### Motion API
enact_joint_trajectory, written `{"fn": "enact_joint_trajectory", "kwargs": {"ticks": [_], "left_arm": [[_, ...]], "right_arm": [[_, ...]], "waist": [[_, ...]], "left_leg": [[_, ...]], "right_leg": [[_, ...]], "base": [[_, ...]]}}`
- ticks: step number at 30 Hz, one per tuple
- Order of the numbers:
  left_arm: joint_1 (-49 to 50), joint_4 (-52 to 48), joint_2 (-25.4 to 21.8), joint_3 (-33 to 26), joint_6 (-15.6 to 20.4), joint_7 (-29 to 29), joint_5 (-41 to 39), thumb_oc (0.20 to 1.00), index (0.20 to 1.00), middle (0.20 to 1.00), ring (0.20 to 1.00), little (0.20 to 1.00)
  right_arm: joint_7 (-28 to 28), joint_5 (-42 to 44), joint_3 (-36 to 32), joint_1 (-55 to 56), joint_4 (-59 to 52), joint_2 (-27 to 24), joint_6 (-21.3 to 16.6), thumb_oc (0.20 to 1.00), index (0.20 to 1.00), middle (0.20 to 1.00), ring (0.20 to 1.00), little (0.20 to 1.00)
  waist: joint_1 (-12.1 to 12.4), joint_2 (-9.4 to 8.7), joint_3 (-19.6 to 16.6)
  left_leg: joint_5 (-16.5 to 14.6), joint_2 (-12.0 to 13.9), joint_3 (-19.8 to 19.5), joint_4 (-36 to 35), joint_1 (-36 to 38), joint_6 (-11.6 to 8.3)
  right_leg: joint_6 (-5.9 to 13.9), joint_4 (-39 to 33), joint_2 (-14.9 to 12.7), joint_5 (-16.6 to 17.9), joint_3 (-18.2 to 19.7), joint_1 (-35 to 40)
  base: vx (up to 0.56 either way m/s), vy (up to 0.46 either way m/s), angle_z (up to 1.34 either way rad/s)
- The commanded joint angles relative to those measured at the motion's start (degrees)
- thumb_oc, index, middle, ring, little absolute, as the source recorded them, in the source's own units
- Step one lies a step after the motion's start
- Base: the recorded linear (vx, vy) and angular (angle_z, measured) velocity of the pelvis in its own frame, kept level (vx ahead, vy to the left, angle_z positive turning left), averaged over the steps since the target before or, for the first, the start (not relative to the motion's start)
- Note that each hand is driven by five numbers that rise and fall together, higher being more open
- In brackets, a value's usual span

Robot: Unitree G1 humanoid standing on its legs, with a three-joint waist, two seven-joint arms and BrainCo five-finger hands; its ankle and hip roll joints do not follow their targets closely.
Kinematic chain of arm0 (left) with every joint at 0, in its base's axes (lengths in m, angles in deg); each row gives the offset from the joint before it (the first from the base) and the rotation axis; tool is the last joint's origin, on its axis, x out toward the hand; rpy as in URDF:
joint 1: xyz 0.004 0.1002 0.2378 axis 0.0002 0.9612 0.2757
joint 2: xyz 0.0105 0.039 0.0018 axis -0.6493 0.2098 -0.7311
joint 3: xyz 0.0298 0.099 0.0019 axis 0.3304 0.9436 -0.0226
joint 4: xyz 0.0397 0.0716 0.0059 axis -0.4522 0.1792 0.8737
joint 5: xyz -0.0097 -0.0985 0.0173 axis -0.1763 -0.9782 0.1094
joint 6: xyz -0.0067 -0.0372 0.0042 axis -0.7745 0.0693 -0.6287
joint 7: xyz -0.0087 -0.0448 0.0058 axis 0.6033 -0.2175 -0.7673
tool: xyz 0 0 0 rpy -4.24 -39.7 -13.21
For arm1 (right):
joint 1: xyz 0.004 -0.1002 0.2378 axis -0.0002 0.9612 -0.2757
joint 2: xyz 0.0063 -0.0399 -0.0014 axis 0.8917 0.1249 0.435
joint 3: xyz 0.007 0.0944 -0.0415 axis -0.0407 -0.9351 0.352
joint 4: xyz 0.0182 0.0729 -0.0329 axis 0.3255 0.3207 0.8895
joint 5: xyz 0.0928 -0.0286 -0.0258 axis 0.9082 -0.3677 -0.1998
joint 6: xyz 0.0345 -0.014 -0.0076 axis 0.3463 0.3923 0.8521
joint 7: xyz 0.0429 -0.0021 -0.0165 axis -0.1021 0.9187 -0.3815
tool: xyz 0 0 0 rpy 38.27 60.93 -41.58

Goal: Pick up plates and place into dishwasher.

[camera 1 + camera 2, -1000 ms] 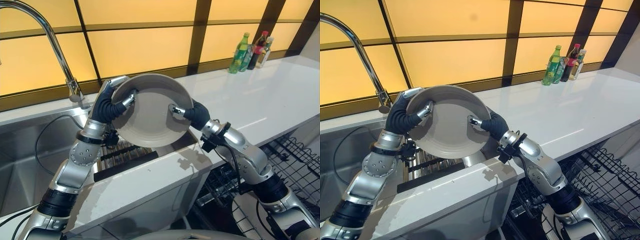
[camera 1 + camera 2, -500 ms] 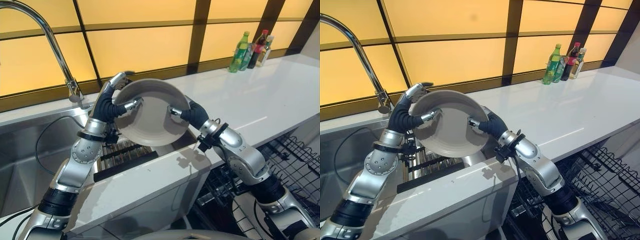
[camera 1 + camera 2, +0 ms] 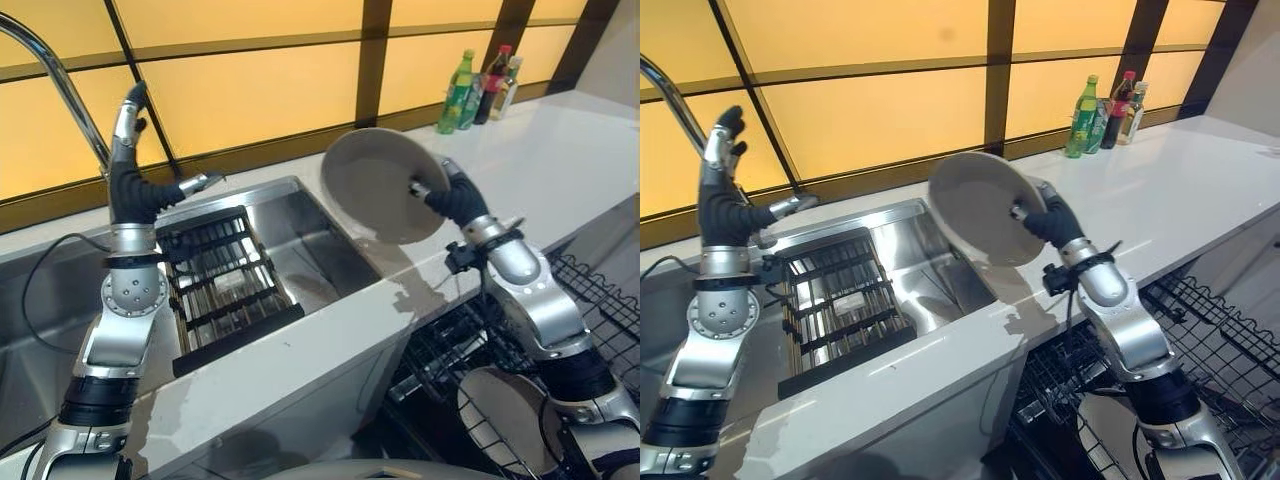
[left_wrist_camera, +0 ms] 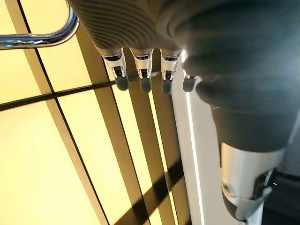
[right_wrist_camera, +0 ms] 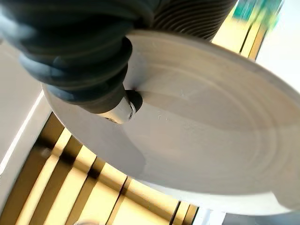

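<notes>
A round grey plate (image 3: 372, 185) hangs tilted on edge above the sink's right rim. My right hand (image 3: 455, 200) is shut on its right edge, and in the right wrist view its thumb (image 5: 116, 105) presses on the plate (image 5: 206, 136). My left hand (image 3: 130, 188) is raised beside the faucet, away from the plate. Its fingers (image 4: 143, 70) are straight and hold nothing. A second grey plate (image 3: 500, 410) stands in the dishwasher rack (image 3: 600, 310) at the lower right.
A steel sink (image 3: 320, 250) holds a dark slatted drying rack (image 3: 220, 290). The curved faucet (image 3: 60, 80) rises at its back left. Several bottles (image 3: 475, 85) stand at the far end of the white counter (image 3: 570, 160). The wire dishwasher rack is pulled out below the counter.
My left hand let go of the plate and rose to the left, by the faucet. My right hand alone carried the plate to the right, off the sink rack. The camera shifted too.
</notes>
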Motion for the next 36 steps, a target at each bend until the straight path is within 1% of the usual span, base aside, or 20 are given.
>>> {"fn": "enact_joint_trajectory", "kwargs": {"ticks": [1, 7, 11, 14, 17, 19, 20, 22, 24, 28, 31, 36], "left_arm": [[0.45, 2.09, -2.54, -3.06, 1.3, -1.29, -2.39, 1.0, 1.0, 1.0, 1.0, 1.0], [3.24, 2.81, -3.18, -5.97, 1.86, -0.77, -4.25, 1.0, 1.0, 1.0, 1.0, 1.0], [4.99, 3.59, -2.64, -8.15, 0.66, -1.53, -6.62, 1.0, 1.0, 1.0, 1.0, 1.0], [5.68, 4.35, -2.09, -9.05, -0.08, -1.6, -7.59, 1.0, 1.0, 1.0, 1.0, 1.0], [5.9, 4.9, -1.92, -9.15, -0.02, -2.16, -7.24, 1.0, 1.0, 1.0, 1.0, 1.0], [5.67, 4.84, -2.31, -8.94, -0.42, -2.83, -7.6, 1.0, 1.0, 1.0, 1.0, 1.0], [5.52, 4.77, -2.5, -8.81, -0.63, -3.18, -7.69, 1.0, 1.0, 1.0, 1.0, 1.0], [5.35, 4.33, -2.98, -8.55, -1.54, -3.79, -8.34, 1.0, 1.0, 1.0, 1.0, 1.0], [5.51, 4.08, -2.98, -8.59, -2.11, -3.61, -8.44, 1.0, 1.0, 1.0, 1.0, 1.0], [5.67, 3.98, -2.92, -8.2, -1.95, -4.31, -8.13, 1.0, 1.0, 1.0, 1.0, 1.0], [5.12, 4.29, -3.29, -7.98, -1.92, -5.22, -8.09, 1.0, 1.0, 1.0, 1.0, 1.0], [4.09, 4.73, -4.2, -7.44, -1.47, -6.75, -8.19, 1.0, 1.0, 1.0, 1.0, 1.0]], "right_arm": [[3.38, -4.25, -5.49, 1.41, -0.56, -2.94, -4.8, 0.2, 0.2, 0.2, 0.2, 0.2], [7.26, -9.18, -12.44, 7.6, 2.33, -5.51, -6.36, 0.2, 0.2, 0.2, 0.2, 0.2], [11.4, -14.37, -16.15, 11.37, 4.87, -5.99, -7.46, 0.2, 0.2, 0.2, 0.2, 0.2], [14.09, -17.27, -17.66, 12.72, 6.16, -6.18, -7.27, 0.2, 0.2, 0.2, 0.2, 0.2], [18.86, -24.05, -18.95, 13.16, 8.26, -6.97, -6.93, 0.2, 0.2, 0.2, 0.2, 0.2], [22.95, -33.19, -19.8, 13.32, 10.24, -8.75, -5.74, 0.2, 0.2, 0.2, 0.2, 0.2], [24.21, -36.04, -19.96, 13.16, 11.14, -9.75, -4.86, 0.2, 0.2, 0.2, 0.2, 0.2], [26.25, -39.12, -20.69, 13.16, 12.58, -11.95, -2.99, 0.2, 0.2, 0.2, 0.2, 0.2], [26.98, -41.11, -21.34, 13.51, 13.5, -13.02, -1.57, 0.2, 0.2, 0.2, 0.2, 0.2], [28.39, -45.7, -21.42, 14.48, 16.44, -15.29, 0.49, 0.2, 0.2, 0.2, 0.2, 0.2], [28.82, -45.29, -20.96, 14.3, 19.45, -17.26, 1.29, 0.2, 0.2, 0.2, 0.2, 0.2], [28.09, -45.51, -19.21, 14.35, 23.17, -18.88, 2.24, 0.2, 0.2, 0.2, 0.2, 0.2]], "waist": [[-2.95, -1.23, -1.71], [-4.17, -1.38, -1.39], [-4.89, -1.37, -1.04], [-5.23, -1.24, -0.68], [-5.57, -0.77, 0.38], [-5.8, -0.33, 1.19], [-5.85, -0.16, 1.51], [-6.02, 0.17, 2.15], [-6.09, 0.43, 2.42], [-6.32, 1.04, 3.61], [-6.43, 1.55, 4.51], [-6.65, 2.17, 6.42]], "left_leg": [[3.31, -4.11, 2.33, 0.06, -4.64, 5.49], [2.98, -3.8, 3.33, 0.06, -4.61, 5.52], [2.94, -3.52, 3.93, 0.06, -4.84, 5.48], [3.03, -3.31, 4.21, 0.06, -5.06, 5.44], [3.36, -3.1, 4.23, 0.06, -5.78, 5.36], [2.92, -2.98, 4.14, 0.06, -6.11, 5.33], [2.98, -2.91, 4.17, 0.06, -6.37, 5.29], [3.15, -2.82, 4.08, 0.06, -6.88, 5.17], [3.34, -2.73, 3.99, 0.06, -7.22, 5.07], [3.86, -2.55, 3.66, 0.06, -8.43, 4.73], [4.36, -2.39, 3.5, 0.06, -9.44, 4.47], [5.11, -2.25, 3.06, 0.06, -11.25, 4.14]], "right_leg": [[-2.49, 0.55, 2.07, -3.66, -1.58, 4.69], [-2.38, 0.45, 2.36, -3.38, -0.24, 4.14], [-2.37, 0.33, 2.65, -3.22, 0.52, 3.63], [-2.46, 0.37, 2.73, -3.13, 0.68, 3.21], [-2.58, 0.53, 2.82, -2.94, 0.94, 2.28], [-2.55, 0.49, 2.88, -3.38, 1.16, 1.89], [-2.51, 0.49, 2.92, -3.29, 1.23, 1.59], [-2.44, 0.46, 3.04, -3.18, 1.37, 1.07], [-2.46, 0.47, 3.12, -3.14, 1.47, 0.76], [-2.43, 0.59, 3.23, -3.08, 1.61, -0.4], [-2.48, 0.73, 3.38, -2.95, 1.61, -1.43], [-2.68, 0.92, 3.65, -2.85, 1.79, -3.15]], "base": [[0.03, -0.051, -0.14], [0.03, -0.062, -0.09], [0.03, -0.094, -0.17], [0.03, -0.086, -0.06], [-0.02, -0.077, -0.1], [-0.04, -0.068, -0.09], [-0.06, -0.072, -0.05], [-0.03, -0.076, -0.02], [0.0, -0.079, -0.01], [-0.03, -0.064, -0.02], [-0.05, -0.054, -0.01], [-0.07, -0.048, 0.0]]}}
